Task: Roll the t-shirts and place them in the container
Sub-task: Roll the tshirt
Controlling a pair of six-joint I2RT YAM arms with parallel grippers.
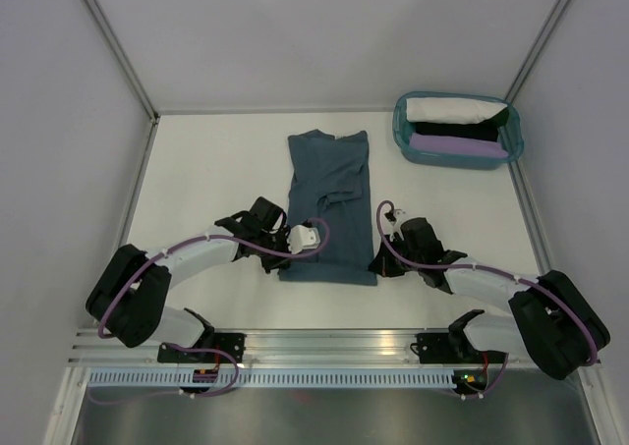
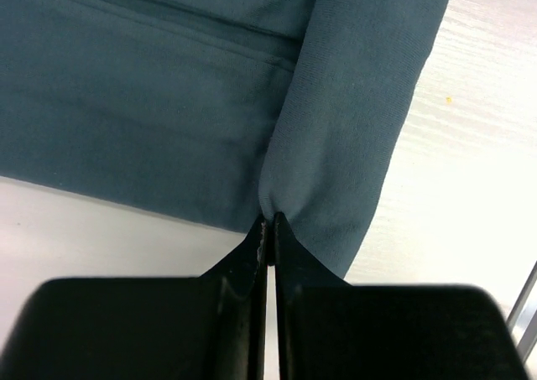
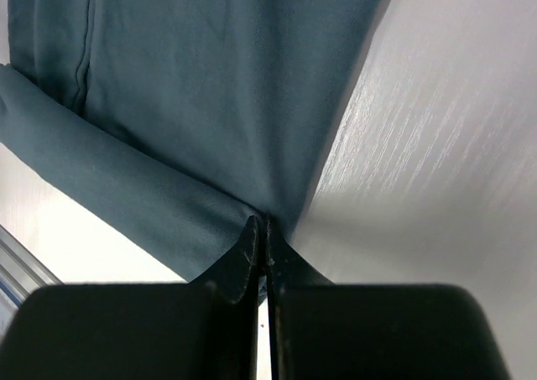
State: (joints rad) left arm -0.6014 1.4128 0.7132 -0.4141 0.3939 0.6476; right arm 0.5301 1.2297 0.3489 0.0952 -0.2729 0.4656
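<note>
- Slate-blue t-shirt [image 1: 329, 204] lies ahead of both jaws on the bench [image 1: 216, 170].
- Left jaws clamp its folded edge.
- Right jaws clamp its hem corner.

The slate-blue t-shirt [image 1: 329, 209] is soft matt knit cloth; up close its fine weave and a stitched seam show. The bench [image 1: 216, 170] is white and smooth, faintly streaked, with a low sheen. The left fingers [image 2: 243, 288] and right fingers [image 3: 239, 267] are black matt plastic, scuffed pale along their inner edges. The basket [image 1: 454, 159] is glossy translucent teal plastic and holds matt cloth bundles [image 1: 447, 108]. The rail [image 1: 324, 342] is brushed metal.
</note>
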